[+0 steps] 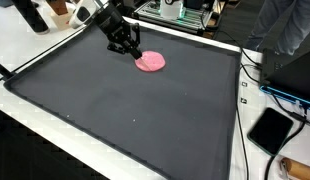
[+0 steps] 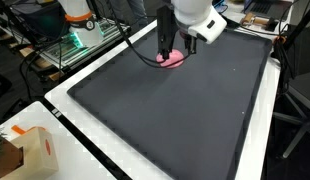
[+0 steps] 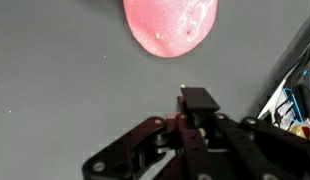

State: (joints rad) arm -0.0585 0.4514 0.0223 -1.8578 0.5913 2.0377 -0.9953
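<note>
Toward the far side of the dark mat (image 1: 125, 110), a flat, round pink blob (image 1: 150, 62) lies alone on the surface, closer to the far edge than to the near one. The gripper (image 1: 130, 47) hangs low over the mat just left of the blob in an exterior view, its tip close to the blob's rim; whether it touches cannot be told. From the opposite side, in an exterior view, the gripper (image 2: 167, 52) stands in front of the pink blob (image 2: 173, 58) and hides part of it. The wrist view shows the pink blob (image 3: 170, 25) glossy and speckled, lying apart from the gripper (image 3: 198, 100), whose fingers seem drawn together with a thin, pale thing between them. The mat (image 2: 175, 120) covers most of a white table (image 1: 75, 140). A black phone (image 1: 270, 130) lies off the mat at the near right, and a pale wooden block sits on the adjoining table at the far left.
</note>
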